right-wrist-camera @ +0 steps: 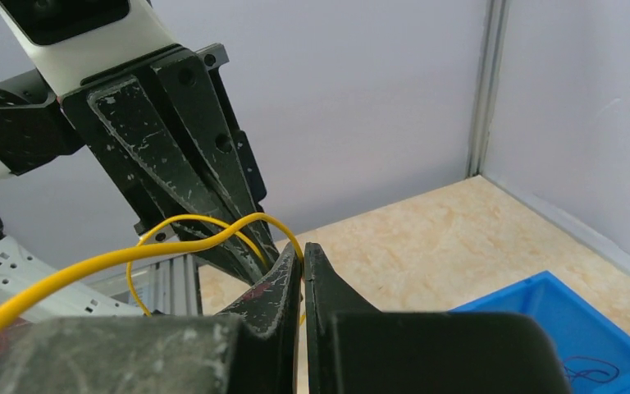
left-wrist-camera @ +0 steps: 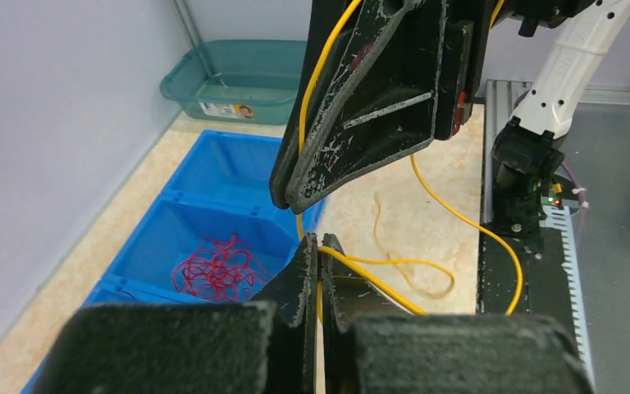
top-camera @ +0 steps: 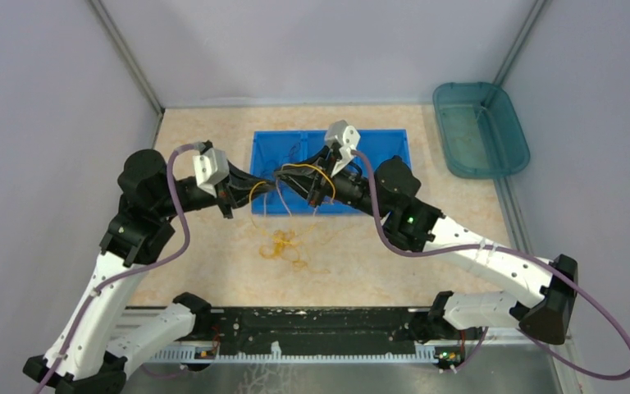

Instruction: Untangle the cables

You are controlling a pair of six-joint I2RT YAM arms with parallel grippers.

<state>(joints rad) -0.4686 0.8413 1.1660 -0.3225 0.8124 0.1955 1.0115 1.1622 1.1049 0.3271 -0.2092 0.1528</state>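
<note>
A yellow cable (top-camera: 316, 169) hangs between both grippers over the front edge of the blue tray (top-camera: 385, 148). My left gripper (top-camera: 269, 188) is shut on it, seen in the left wrist view (left-wrist-camera: 320, 246), with the cable (left-wrist-camera: 459, 217) looping off to the right. My right gripper (top-camera: 285, 176) is shut on the same cable (right-wrist-camera: 90, 264), pinched at its tips (right-wrist-camera: 302, 250). The two grippers almost touch. A yellow-orange tangle (top-camera: 283, 245) lies on the table below them. A red cable bundle (left-wrist-camera: 217, 269) lies in one tray compartment. A dark cable (right-wrist-camera: 595, 371) lies in another.
The blue tray (left-wrist-camera: 213, 168) has several compartments. A teal bin (top-camera: 480, 127) stands at the back right, also in the left wrist view (left-wrist-camera: 238, 82). Grey walls close three sides. A black rail (top-camera: 328, 328) runs along the near edge.
</note>
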